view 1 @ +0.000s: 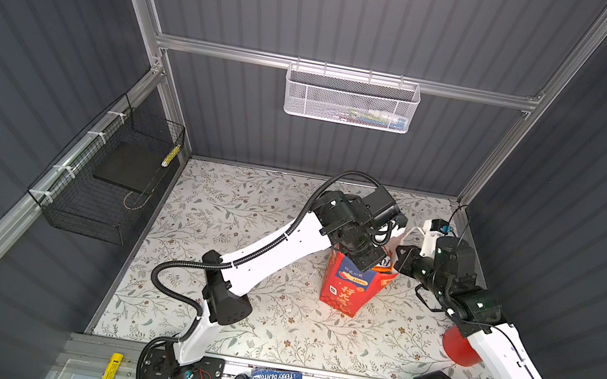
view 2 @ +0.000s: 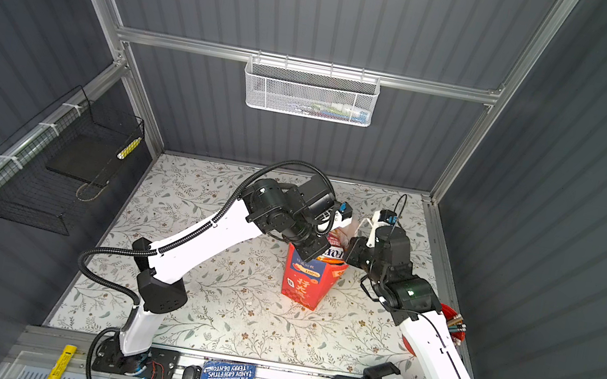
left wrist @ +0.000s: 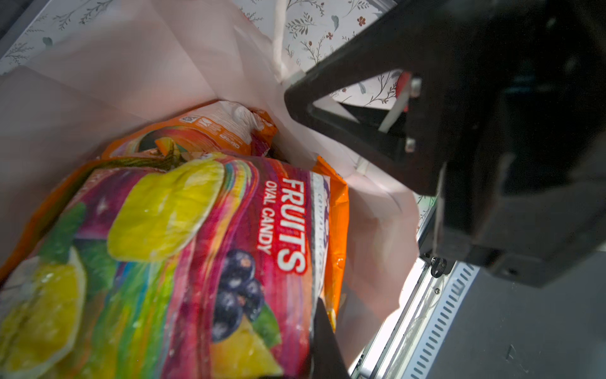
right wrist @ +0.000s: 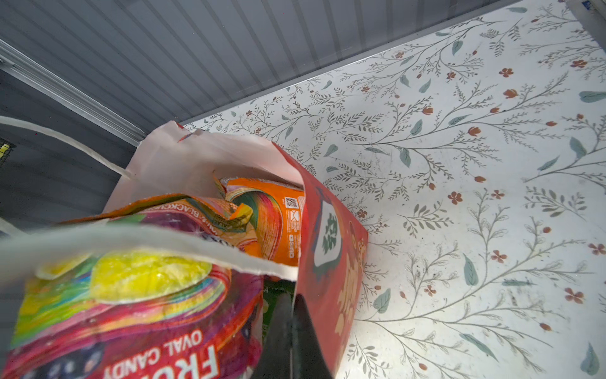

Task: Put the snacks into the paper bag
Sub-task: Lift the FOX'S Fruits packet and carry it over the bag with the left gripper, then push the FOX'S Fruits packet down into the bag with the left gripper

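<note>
Two pincers, both narrow: the left pincer (left wrist: 323,339) grips one multicolour packet (left wrist: 196,246) in the mouth of the one paper bag (view 1: 345,290), and the right pincer (right wrist: 290,344) pinches the bag's rim. At least two orange packets (left wrist: 210,131) lie inside. The bag stands upright mid-counter (view 1: 229,312), with one red cup (view 1: 459,351) near it.

Grey ribbed walls (view 1: 346,8) on an aluminium frame (view 1: 233,53) close in a table (view 1: 270,319) covered with a pale floral print and evenly lit. A white mesh basket (view 1: 351,100) hangs on the back wall, holding what may be small coloured packs, too blurred to name. A black wire basket (view 1: 105,181) is tied to the left wall, with a dark flat slab (view 1: 128,168) lying in it.
</note>
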`<act>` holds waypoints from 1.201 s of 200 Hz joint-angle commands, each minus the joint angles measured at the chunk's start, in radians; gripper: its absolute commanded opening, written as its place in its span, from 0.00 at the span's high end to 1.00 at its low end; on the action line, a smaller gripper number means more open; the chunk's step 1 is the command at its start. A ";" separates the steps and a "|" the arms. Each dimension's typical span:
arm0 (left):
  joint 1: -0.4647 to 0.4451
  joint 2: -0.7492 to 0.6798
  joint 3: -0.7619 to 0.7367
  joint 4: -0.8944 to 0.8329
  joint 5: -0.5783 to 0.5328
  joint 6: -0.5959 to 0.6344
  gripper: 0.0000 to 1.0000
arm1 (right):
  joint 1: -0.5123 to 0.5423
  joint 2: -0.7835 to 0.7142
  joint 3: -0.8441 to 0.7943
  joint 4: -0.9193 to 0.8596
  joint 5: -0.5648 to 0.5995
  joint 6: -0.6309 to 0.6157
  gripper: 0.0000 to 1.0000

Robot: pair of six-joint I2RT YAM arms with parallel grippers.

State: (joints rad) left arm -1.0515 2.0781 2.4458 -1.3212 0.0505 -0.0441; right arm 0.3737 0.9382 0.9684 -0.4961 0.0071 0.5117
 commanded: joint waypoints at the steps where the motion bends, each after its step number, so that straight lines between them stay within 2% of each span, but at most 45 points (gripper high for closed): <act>1: 0.001 -0.008 -0.025 0.007 -0.038 0.003 0.75 | -0.001 0.001 0.010 0.051 0.006 -0.016 1.00; 30: 0.001 -0.082 0.000 0.047 -0.193 -0.079 0.54 | -0.001 -0.003 0.010 0.051 0.008 -0.015 1.00; 54: 0.001 -0.187 -0.085 0.156 -0.234 -0.138 0.51 | -0.001 -0.002 0.010 0.051 0.008 -0.016 1.00; 87: 0.001 -0.231 -0.200 0.251 -0.282 -0.166 0.54 | -0.001 -0.002 0.010 0.050 0.005 -0.016 1.00; 117: -0.001 -0.170 -0.181 0.269 -0.292 -0.178 0.61 | -0.001 0.001 0.009 0.053 0.000 -0.014 1.00; 163: -0.001 -0.040 -0.111 0.261 -0.250 -0.164 0.63 | 0.000 0.000 0.010 0.051 -0.004 -0.016 1.00; 182: -0.001 0.022 -0.074 0.237 -0.240 -0.164 0.72 | 0.000 0.002 0.012 0.051 -0.008 -0.016 1.00; 203: -0.002 0.067 -0.099 0.239 -0.190 -0.172 0.82 | 0.001 0.001 0.013 0.050 -0.004 -0.018 1.00; 217: -0.005 0.097 -0.118 0.228 -0.164 -0.176 0.84 | 0.000 -0.002 0.013 0.048 -0.005 -0.018 1.00; 240: -0.005 0.127 -0.160 0.217 -0.181 -0.185 0.85 | 0.001 -0.006 0.013 0.046 -0.002 -0.018 1.00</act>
State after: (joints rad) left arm -1.0523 2.1715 2.3173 -1.0603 -0.1547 -0.2153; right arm 0.3737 0.9398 0.9684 -0.4961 -0.0006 0.5117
